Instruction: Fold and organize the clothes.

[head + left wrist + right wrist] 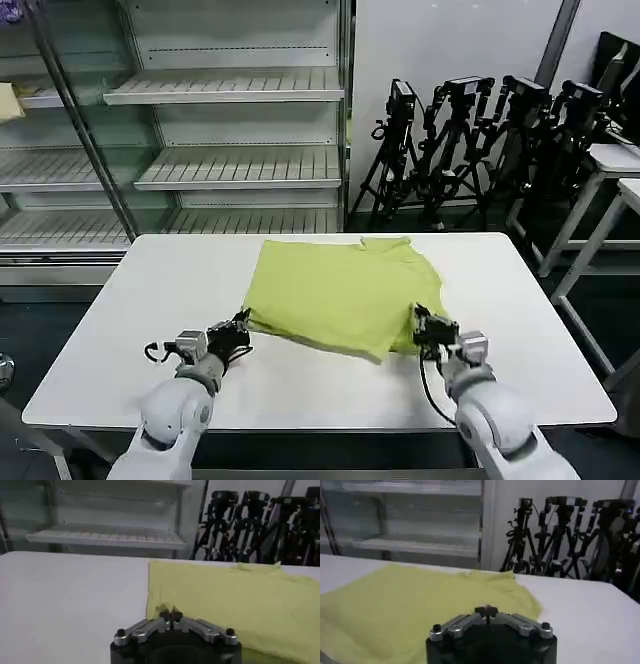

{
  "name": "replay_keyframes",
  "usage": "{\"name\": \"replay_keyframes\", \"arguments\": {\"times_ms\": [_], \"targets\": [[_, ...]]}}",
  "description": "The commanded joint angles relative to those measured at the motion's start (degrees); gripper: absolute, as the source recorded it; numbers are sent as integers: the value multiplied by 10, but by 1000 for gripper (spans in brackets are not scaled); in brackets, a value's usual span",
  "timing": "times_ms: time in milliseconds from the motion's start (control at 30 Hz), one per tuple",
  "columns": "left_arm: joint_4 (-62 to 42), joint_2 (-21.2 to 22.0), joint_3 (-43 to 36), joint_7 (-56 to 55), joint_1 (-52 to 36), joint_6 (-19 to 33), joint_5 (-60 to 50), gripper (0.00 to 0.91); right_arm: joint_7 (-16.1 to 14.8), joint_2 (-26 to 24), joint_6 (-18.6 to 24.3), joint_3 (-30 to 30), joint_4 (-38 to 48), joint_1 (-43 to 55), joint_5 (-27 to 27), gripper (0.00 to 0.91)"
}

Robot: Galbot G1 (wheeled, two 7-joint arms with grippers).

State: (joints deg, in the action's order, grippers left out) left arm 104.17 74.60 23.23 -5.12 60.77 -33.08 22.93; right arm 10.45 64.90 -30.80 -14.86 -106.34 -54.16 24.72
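The lime yellow-green T-shirt (340,290) lies partly folded in the middle of the white table (130,310), with no print showing. My left gripper (240,325) sits at the shirt's near left corner. In the left wrist view it (170,614) is shut, and the T-shirt (230,595) puckers round the tips. My right gripper (425,325) rests on the near right edge of the shirt. In the right wrist view it (486,611) is shut low over the T-shirt (410,600), pinching its edge.
Empty white shelving (230,90) stands behind the table at the left. A row of black camera tripods (480,140) lines the wall at the back right. White side tables (615,165) stand at the far right. Bare tabletop lies on both sides of the shirt.
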Motion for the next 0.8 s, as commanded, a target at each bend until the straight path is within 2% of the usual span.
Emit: {"name": "replay_keyframes", "arguments": {"times_ms": [33,300,333,367,400,533,800], "targets": [[-75,-1,-6,5,-50,1,6,10,-6,11,1,30,94,97,-11,0],[-92,-10,-12,13,-57,1,2,10,-9,12,2,41,108,91,-28,0],[-94,-11,-12,14,-59,1,2,343,-9,12,2,40,107,87,-29,0],[-95,-11,-11,15,-60,1,2,907,-9,12,2,40,107,85,-29,0],[-96,-11,-11,15,-60,1,2,907,-9,12,2,40,106,83,-30,907],[-96,-11,-11,10,-60,1,-13,907,-7,12,-1,40,108,73,-48,907],[-62,-20,-3,5,-54,12,-16,907,-5,10,2,17,95,53,-36,907]]}}
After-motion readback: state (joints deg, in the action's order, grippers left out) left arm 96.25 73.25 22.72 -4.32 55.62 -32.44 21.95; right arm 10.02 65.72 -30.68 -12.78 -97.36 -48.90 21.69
